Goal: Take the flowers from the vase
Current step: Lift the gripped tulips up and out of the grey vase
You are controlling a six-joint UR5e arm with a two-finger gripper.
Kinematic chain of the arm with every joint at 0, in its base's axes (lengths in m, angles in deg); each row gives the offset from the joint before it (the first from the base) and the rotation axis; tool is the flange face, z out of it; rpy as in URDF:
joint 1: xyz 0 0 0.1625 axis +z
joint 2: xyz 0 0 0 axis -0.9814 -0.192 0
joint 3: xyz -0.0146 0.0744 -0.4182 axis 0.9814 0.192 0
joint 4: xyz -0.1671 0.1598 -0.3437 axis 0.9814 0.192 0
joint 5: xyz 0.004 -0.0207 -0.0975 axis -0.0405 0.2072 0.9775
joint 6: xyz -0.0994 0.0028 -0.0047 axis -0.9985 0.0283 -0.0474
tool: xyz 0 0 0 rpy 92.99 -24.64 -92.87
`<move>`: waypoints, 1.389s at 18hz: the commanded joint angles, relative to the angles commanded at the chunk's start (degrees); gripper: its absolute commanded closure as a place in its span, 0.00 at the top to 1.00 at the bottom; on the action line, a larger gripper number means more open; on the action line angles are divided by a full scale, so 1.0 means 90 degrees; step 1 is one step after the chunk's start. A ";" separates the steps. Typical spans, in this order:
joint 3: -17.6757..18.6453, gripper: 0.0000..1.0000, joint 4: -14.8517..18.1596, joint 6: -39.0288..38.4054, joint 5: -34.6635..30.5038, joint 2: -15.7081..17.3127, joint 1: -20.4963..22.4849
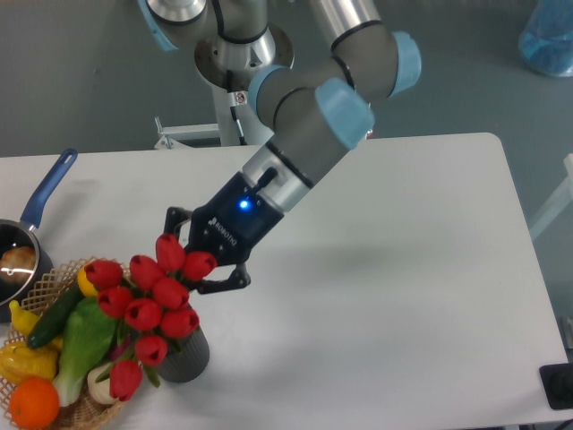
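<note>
The flowers point(148, 309), a bunch of red tulip buds with green stems, are held by my gripper over the small dark grey ribbed vase point(185, 356) near the table's front left. The vase is upright on the table, touching the basket's right side. My gripper point(186, 253) comes in from the upper right, tilted down to the left. Its jaws are closed on the bunch, one finger above and one to the right of the bunch's two topmost buds, which lie between them. The stems are mostly hidden by the buds.
A woven wicker basket point(89, 412) with green, yellow and orange vegetables and fruit sits at the front left corner. A blue-handled pot point(45, 193) stands at the left edge. A blue object point(548, 38) lies beyond the table's far right.
</note>
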 joint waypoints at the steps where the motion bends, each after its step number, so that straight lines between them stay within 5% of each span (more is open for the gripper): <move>1: 0.0000 0.00 0.0000 -0.0058 0.0098 0.0020 0.0030; 17: -0.0673 0.00 0.0010 -0.0762 0.0880 0.0079 0.0684; 22: -0.0664 0.00 0.0039 -0.0704 0.0608 0.0088 0.1191; 25: -0.0625 0.00 0.0019 -0.0276 -0.0677 0.0283 0.1407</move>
